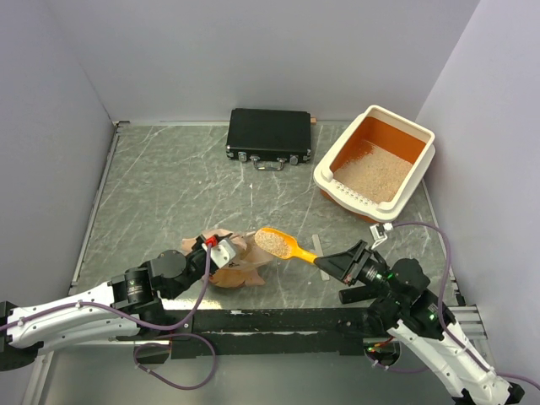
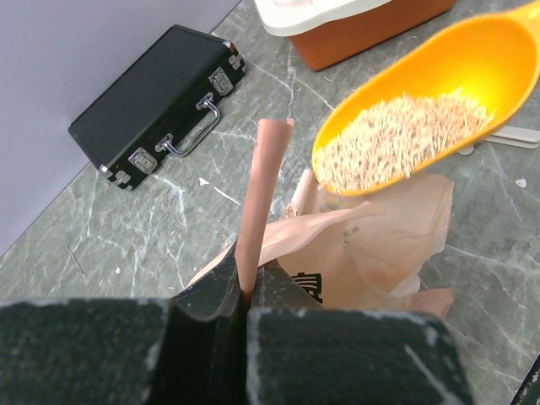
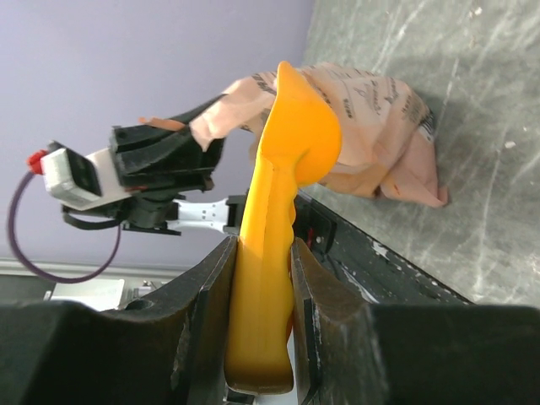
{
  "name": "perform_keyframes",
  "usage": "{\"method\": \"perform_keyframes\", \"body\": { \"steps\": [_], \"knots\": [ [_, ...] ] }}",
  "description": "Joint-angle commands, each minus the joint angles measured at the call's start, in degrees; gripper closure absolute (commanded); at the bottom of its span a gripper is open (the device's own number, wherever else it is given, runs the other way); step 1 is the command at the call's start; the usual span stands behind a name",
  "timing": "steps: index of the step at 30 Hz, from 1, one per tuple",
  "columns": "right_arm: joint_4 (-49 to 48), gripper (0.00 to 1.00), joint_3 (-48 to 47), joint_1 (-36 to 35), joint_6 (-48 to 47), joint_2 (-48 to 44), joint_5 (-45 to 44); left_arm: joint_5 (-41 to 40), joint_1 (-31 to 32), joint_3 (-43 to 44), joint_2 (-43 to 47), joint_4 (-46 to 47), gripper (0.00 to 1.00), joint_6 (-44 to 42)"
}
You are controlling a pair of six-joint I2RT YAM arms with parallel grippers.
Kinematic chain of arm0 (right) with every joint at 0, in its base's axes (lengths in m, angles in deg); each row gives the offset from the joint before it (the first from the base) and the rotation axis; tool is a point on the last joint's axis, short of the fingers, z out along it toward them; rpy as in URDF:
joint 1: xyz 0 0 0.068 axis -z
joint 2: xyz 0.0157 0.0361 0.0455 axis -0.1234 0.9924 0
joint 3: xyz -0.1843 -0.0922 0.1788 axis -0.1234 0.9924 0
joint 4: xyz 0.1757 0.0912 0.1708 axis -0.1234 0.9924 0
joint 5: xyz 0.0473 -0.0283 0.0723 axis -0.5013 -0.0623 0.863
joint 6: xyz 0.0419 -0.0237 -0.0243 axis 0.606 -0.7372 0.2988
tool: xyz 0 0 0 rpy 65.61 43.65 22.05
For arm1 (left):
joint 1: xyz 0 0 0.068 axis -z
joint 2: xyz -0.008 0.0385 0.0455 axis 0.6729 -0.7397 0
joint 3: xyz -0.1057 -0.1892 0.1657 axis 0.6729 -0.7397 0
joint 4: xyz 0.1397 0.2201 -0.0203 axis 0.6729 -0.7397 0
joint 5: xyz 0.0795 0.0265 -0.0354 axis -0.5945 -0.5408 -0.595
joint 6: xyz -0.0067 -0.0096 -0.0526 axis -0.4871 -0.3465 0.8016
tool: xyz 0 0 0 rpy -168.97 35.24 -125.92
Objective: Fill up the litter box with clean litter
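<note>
Noted right claw (image 1: 325, 263) clamped on scoop (image 1: 295, 250) handle, litter (image 1: 270, 242) heaped just ahead; left claw (image 1: 221, 251) pinching bag (image 1: 239, 272) edge.

Robotics lab test cell: plain lilac-grey partition walls (image 1: 253, 51) box in a grey-green marble-pattern tabletop (image 1: 169, 194) on three sides. Two white-and-black robot arms, L (image 1: 76, 316) & R (image 1: 434, 333), are mounted on a black rail (image 1: 278, 321) at the near edge, with purple cables (image 1: 177, 356) looping around them. Staged props incl. a cream-rimmed orange plastic litter box (image 1: 361, 197) near a flat black hard case (image 1: 268, 135).
</note>
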Motion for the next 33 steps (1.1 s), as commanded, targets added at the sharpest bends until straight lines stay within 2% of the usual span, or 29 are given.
{"method": "perform_keyframes", "body": {
  "steps": [1,6,13,16,24,27,33],
  "knots": [
    [-3.4,1.00,-5.1,0.4,-0.4,-13.0,-1.2,-0.9,0.3,-0.1,0.5,2.5,0.99,1.4],
    [-6.6,1.00,-7.4,0.4,-1.1,-9.1,-1.9,-1.2,0.3,0.2,0.5,2.2,0.99,1.5],
    [-16.1,1.00,-6.6,0.4,0.1,-3.7,-5.9,-0.2,0.4,0.4,1.3,1.9,0.99,1.7],
    [-22.8,1.00,-4.6,0.4,0.7,-1.1,-8.7,0.2,0.3,0.3,2.0,2.0,0.99,1.6],
    [-50.6,1.00,4.9,0.4,8.2,10.3,-13.5,0.9,0.3,0.3,3.3,1.9,0.99,1.7],
    [-55.6,1.00,6.5,0.3,11.2,14.7,-17.7,1.2,0.3,0.3,3.5,1.9,0.99,1.7],
    [-51.8,1.00,5.0,0.3,11.5,15.9,-28.9,1.9,0.4,0.5,3.2,1.5,0.99,1.7]
  ]
}}
